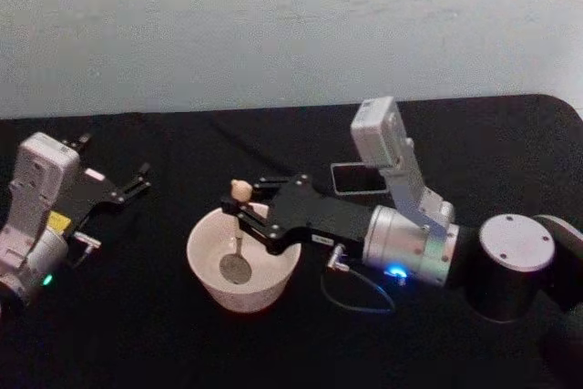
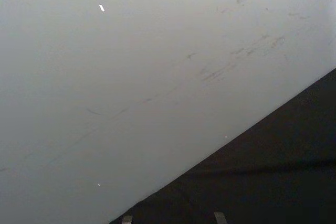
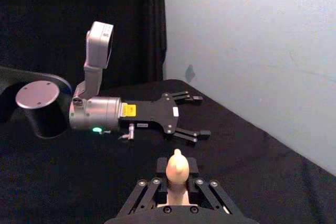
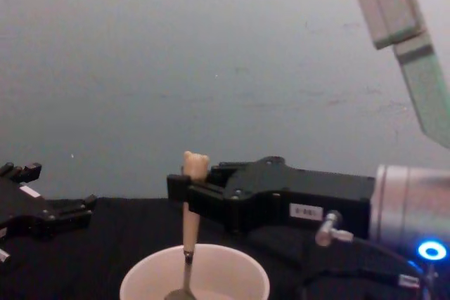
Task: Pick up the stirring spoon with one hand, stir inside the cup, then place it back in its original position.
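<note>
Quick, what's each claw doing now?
Left gripper: open, holding nothing.
Right gripper: shut on the bear-topped beige-handled metal stirring spoon, its bowl in the cream-white round cup.

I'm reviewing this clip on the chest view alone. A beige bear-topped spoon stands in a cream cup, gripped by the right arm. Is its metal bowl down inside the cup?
Observer: Yes. The head view shows the shiny round bowl of the stirring spoon low inside the wide cream-white cup, near its middle, with the right gripper shut on the handle.
Operator: Where is its holder?
Observer: The dark grey square holder stands behind the right arm, beyond the cup and apart from it.
Operator: Is the left gripper busy?
Observer: No. The left gripper hangs open to the cup's left, holding nothing.
</note>
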Controlling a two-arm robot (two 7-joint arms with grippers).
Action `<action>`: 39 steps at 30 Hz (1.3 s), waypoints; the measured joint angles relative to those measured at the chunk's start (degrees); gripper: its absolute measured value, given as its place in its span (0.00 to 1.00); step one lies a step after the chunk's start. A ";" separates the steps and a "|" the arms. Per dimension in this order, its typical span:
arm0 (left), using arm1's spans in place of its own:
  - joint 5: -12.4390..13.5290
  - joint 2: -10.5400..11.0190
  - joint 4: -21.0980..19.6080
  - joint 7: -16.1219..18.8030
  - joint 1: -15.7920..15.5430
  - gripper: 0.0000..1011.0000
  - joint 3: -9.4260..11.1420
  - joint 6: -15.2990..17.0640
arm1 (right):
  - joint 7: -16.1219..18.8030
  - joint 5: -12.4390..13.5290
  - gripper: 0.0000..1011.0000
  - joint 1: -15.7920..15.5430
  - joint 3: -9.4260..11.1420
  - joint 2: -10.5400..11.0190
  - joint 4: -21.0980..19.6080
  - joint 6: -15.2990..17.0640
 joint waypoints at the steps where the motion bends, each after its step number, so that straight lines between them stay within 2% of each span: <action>1: 0.00 0.00 0.00 0.00 0.00 0.99 0.00 0.00 | -0.23 -0.22 0.20 0.48 -0.29 -0.56 0.62 0.03; 11: 0.00 0.00 0.00 0.00 0.00 0.99 0.00 0.00 | -2.60 -2.44 0.20 3.87 -1.15 -4.09 6.29 0.03; 18: 0.00 0.00 0.00 0.00 0.00 0.99 0.00 0.00 | -4.05 -3.44 0.20 5.09 -0.14 -5.22 9.20 0.02; 26: 0.00 0.00 0.00 0.00 0.00 0.99 0.00 0.00 | -3.96 -3.77 0.20 4.58 1.26 -4.04 8.74 -0.12; 39: 0.00 0.00 0.00 0.00 0.00 0.99 0.00 0.00 | -1.57 -2.63 0.20 0.33 2.19 0.42 3.12 0.33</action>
